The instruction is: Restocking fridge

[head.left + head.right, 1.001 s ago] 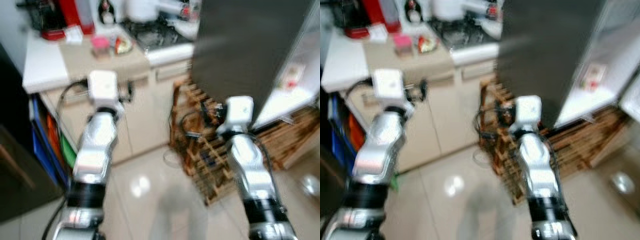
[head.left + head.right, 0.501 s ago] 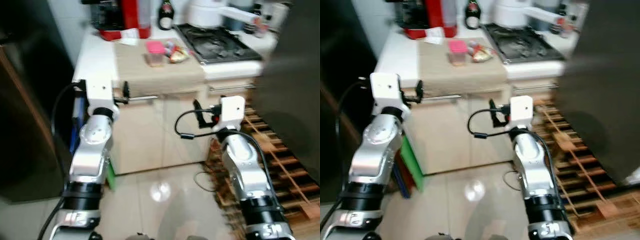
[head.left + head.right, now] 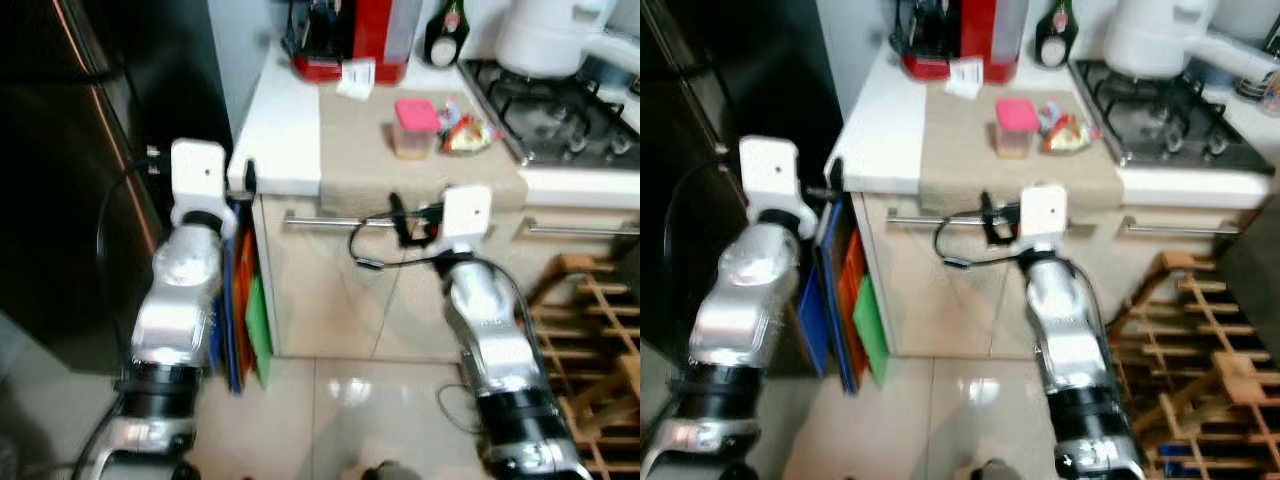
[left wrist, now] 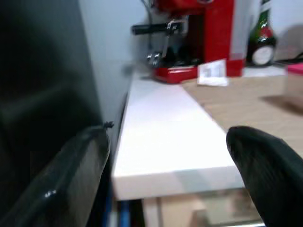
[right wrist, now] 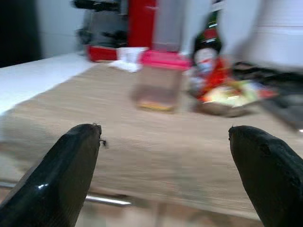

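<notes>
1. Container (image 3: 410, 128) with a pink lid is seen on the brown mat (image 3: 370, 165) of the counter (image 3: 285, 130), just beside a red-and-yellow packet (image 3: 466, 133) and near the hob (image 3: 560, 95).
2. It is set upright, its long axis vertical and its lid uppermost.
3. In the eye views the whole counter is shown from above, with a red coffee machine (image 3: 345, 35) and a bottle (image 3: 440, 35) at the back, a dark tall panel (image 3: 80, 150) on the left and a wooden rack (image 3: 590, 330) on the lower right.
4. In the right wrist view the container is seen low and side-on, straight ahead between the fingers (image 5: 71, 170) of the right gripper (image 5: 165, 132), which are held wide apart with nothing gripped.
5. In the left wrist view the white counter edge and the coffee machine are faced; the left gripper (image 4: 168, 137) is likewise spread and nothing is held.
6. Both grippers are held at counter-edge height, apart from it.
7. Against the frame of 1.0 s ago, the view has been swung left: the grey door and shelves are gone from the right, and the counter is now centred.
</notes>
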Controlling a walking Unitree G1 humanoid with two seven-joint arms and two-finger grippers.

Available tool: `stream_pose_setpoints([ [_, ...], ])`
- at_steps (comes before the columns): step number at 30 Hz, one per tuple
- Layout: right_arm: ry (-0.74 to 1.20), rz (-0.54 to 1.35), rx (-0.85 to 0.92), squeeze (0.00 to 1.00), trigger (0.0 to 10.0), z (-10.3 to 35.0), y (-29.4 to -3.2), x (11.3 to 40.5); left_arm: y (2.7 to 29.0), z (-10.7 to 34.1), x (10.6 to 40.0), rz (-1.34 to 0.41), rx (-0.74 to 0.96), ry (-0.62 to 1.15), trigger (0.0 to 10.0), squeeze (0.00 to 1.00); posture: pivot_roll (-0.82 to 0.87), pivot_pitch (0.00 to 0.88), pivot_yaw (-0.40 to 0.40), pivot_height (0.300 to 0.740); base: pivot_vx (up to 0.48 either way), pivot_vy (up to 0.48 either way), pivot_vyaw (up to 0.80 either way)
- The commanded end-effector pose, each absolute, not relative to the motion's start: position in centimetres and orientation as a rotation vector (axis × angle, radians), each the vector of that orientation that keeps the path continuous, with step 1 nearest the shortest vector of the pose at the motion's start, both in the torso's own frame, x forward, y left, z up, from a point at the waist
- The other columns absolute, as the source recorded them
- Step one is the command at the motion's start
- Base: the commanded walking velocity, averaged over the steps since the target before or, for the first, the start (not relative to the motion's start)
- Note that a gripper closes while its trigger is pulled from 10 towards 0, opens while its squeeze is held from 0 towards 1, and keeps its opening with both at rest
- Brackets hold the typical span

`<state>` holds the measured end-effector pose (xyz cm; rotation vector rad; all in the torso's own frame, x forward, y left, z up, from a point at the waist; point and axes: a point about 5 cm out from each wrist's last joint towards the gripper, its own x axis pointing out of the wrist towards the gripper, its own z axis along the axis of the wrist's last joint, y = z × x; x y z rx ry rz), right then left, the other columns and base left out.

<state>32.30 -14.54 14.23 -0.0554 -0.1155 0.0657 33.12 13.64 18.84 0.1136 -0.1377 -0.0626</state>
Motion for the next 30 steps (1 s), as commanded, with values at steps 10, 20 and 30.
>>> stream_pose_setpoints([
  [10,-0.132,0.09,-0.024,0.45,10.0,14.9,-13.9,32.5,14.3,19.5,33.2,-0.006,0.102,-0.168,10.0,0.0,0.03,0.0,-0.008,0.74,0.0,0.0,-0.16],
  [20,-0.152,0.087,0.014,0.45,10.0,15.6,-14.0,32.7,14.2,20.6,33.3,0.012,0.085,-0.221,10.0,0.0,0.02,0.0,-0.003,0.74,0.476,0.0,0.0],
  [30,-0.146,0.126,0.019,0.45,10.0,15.6,-13.4,32.5,14.4,20.4,33.1,0.03,0.081,-0.218,10.0,0.0,0.03,0.0,-0.007,0.74,0.472,0.0,0.0],
])
